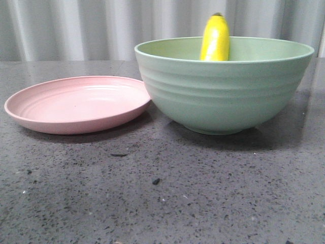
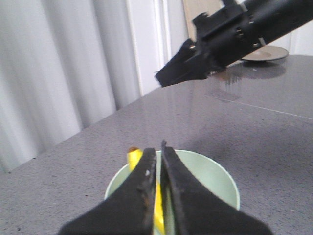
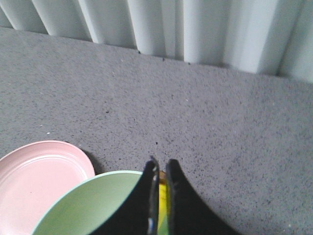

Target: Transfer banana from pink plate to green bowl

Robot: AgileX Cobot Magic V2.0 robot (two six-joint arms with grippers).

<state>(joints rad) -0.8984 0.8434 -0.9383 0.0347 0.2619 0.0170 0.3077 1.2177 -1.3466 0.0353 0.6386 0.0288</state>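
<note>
Task looks essentially done. Banana (image 1: 215, 38) stands near upright inside green bowl (image 1: 223, 96), right of centre in the front view, dark tip poking above the rim. Pink plate (image 1: 76, 104), left of frame and touching the bowl's side, holds nothing.

Left gripper (image 2: 159, 147): jaws nearly together, over the bowl. Right gripper (image 3: 160, 166): jaws close together, yellow visible between; whether clamped on it, cannot tell.

Next, likely: withdraw both arms clear of the tabletop (image 1: 162, 203).
</note>
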